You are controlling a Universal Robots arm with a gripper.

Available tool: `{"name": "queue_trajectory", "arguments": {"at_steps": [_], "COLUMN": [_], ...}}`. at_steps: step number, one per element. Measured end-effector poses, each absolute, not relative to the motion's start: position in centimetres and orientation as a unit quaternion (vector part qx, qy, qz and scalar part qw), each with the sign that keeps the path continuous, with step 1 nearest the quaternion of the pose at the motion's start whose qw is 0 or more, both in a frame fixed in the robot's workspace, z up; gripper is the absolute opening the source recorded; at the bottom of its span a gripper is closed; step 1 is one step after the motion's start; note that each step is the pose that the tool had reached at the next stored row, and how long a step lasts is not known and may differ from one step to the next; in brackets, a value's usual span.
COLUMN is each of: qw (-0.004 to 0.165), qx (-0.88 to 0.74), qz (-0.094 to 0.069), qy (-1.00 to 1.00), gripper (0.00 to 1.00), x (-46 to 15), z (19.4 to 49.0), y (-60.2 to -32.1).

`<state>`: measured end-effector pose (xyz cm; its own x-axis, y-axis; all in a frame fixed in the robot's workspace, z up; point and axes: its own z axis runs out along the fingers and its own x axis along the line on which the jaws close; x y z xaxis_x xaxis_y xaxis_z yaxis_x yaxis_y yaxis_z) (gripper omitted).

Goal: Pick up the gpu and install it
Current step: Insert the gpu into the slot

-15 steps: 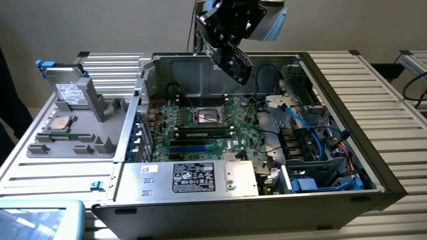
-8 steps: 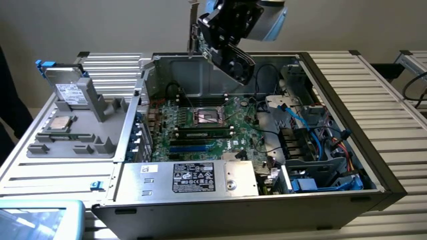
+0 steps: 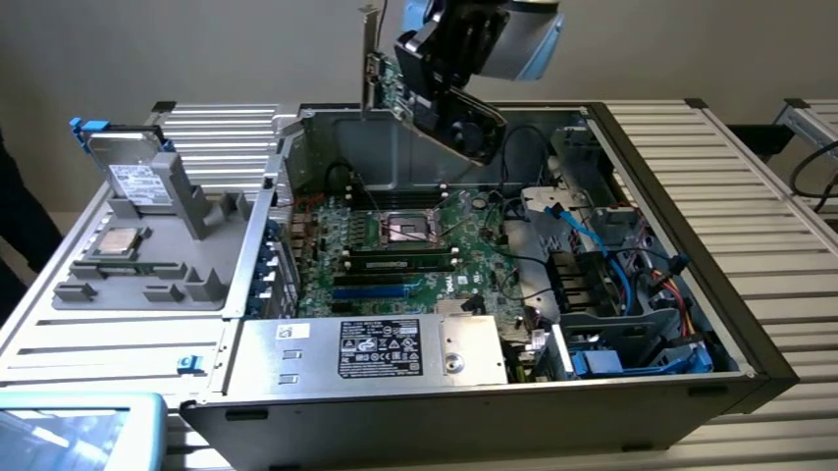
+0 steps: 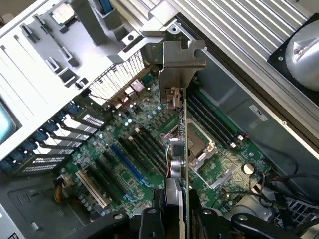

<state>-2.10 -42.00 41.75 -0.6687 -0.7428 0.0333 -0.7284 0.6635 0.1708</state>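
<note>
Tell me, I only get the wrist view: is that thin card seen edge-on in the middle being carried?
Observer: Yes. In the exterior view the end effector holds the gpu in the air above the open computer case.
Operator: What's on its flat side?
Observer: A black block covers the side turned toward the exterior view's right.
Operator: Anything beside the case?
Observer: A silver drive stands upright in a gray tray at the exterior view's left.

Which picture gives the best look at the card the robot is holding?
The exterior view: the gpu, clamped in the pincer, hangs above the open case, black face and silver bracket visible. The wrist view shows it edge-on, over the motherboard.
</note>
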Motion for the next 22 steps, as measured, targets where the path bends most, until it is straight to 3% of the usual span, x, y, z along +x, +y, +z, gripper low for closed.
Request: {"name": "queue_trajectory", "arguments": {"at_steps": [22], "qw": [0.047], "qx": [0.576], "qz": [-0.052], "qy": [-0.815], "gripper": [0.29], "x": [-2.11], "z": [41.73], "y": [-42.00]}}
